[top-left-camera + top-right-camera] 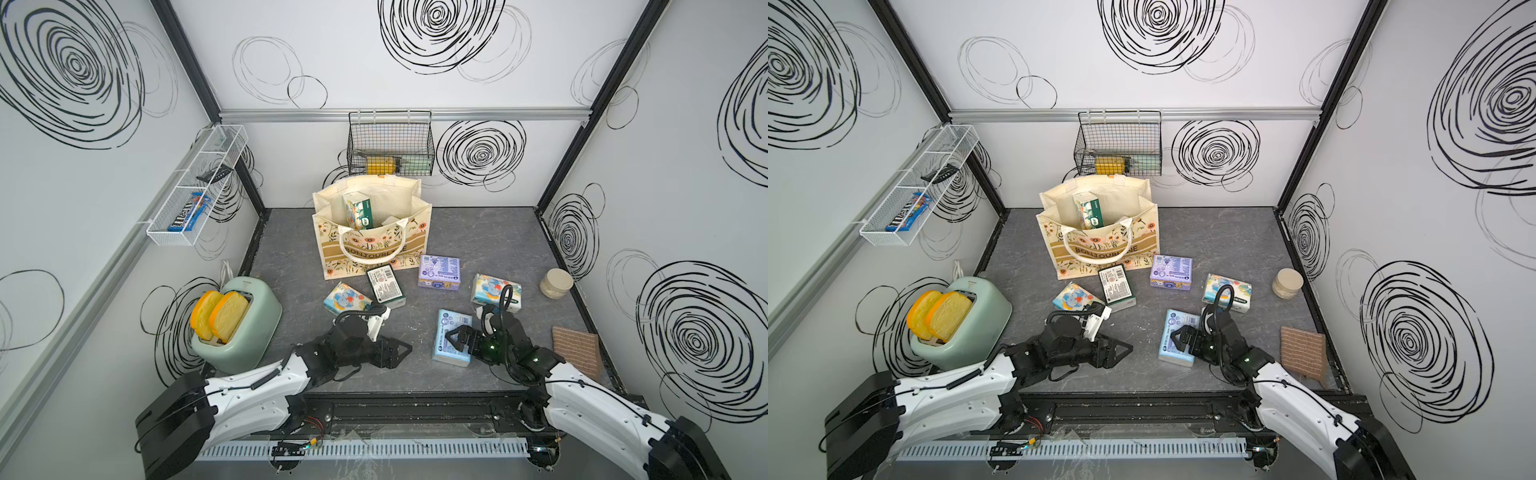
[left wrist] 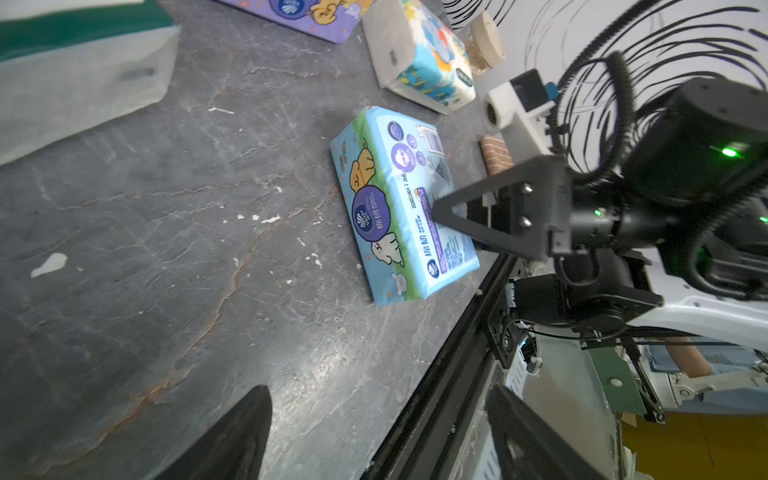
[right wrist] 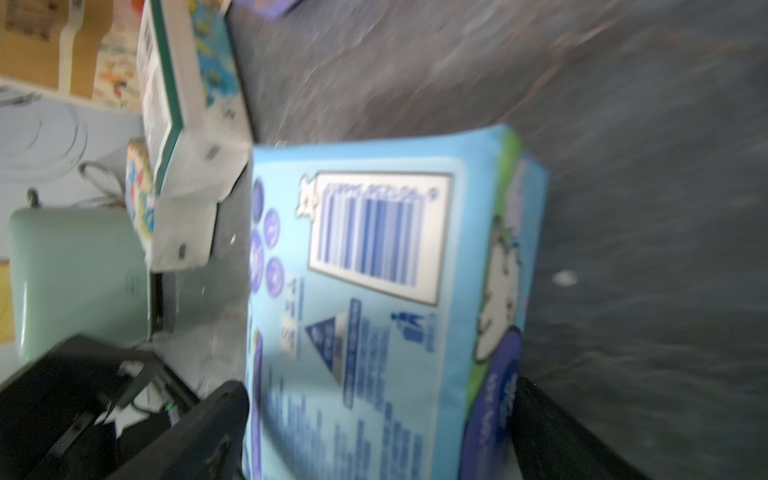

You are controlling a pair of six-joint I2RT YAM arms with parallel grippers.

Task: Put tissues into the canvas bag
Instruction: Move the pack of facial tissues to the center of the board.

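a: where is the right gripper (image 1: 455, 341)?
b: low over the light blue pack (image 1: 453, 322), well in front of the canvas bag (image 1: 370, 249) and off toward its right side. its jaws are spread wide, one finger on either side of the pack's near end. the pack lies flat on the table (image 1: 299, 249). i can't tell whether the pads touch it.
a: and the left gripper (image 1: 404, 352)?
b: also well in front of the bag, jaws wide, nothing between them.
a: anything inside the bag?
b: the upright green pack (image 1: 358, 210), standing on end. the flat green pack (image 1: 385, 284) lies just in front of the bag, with the purple pack (image 1: 439, 271) near it. the left elephant pack (image 1: 347, 298) and right elephant pack (image 1: 494, 291) sit a little further out.
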